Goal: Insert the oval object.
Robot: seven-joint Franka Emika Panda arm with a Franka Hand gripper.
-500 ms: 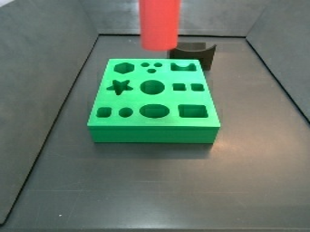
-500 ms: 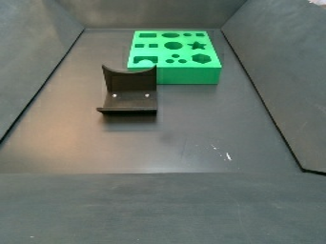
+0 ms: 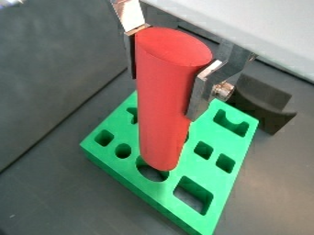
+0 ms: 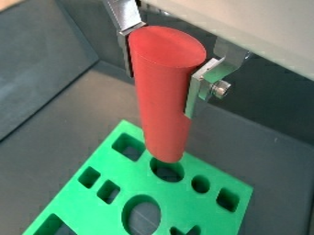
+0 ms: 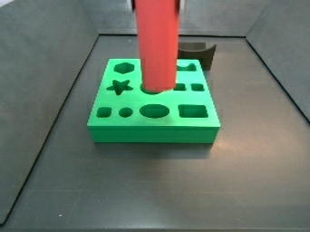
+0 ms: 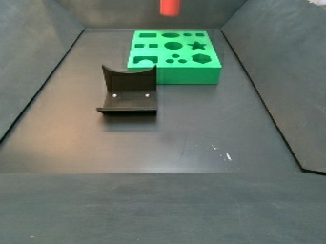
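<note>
The oval object (image 5: 157,45) is a tall red peg, held upright in my gripper (image 3: 163,87), which is shut on its upper part in both wrist views (image 4: 160,87). The silver fingers (image 3: 204,85) press its two sides. The peg hangs over the green block (image 5: 155,127), which has several shaped holes. In a side view the peg's lower end lines up with the round middle hole (image 5: 152,88), behind the oval hole (image 5: 154,111). In a side view only the peg's tip (image 6: 170,7) shows, well above the green block (image 6: 174,71). Only the tips of the gripper's fingers show at the top edge of one side view.
The dark fixture (image 6: 128,91) stands on the floor beside the green block, and shows behind the block in a side view (image 5: 201,54) and in a wrist view (image 3: 267,99). Dark walls rise around the grey floor (image 6: 192,143).
The peg has come down in my gripper toward the green block. Its tip has entered the side view where it did not show before.
</note>
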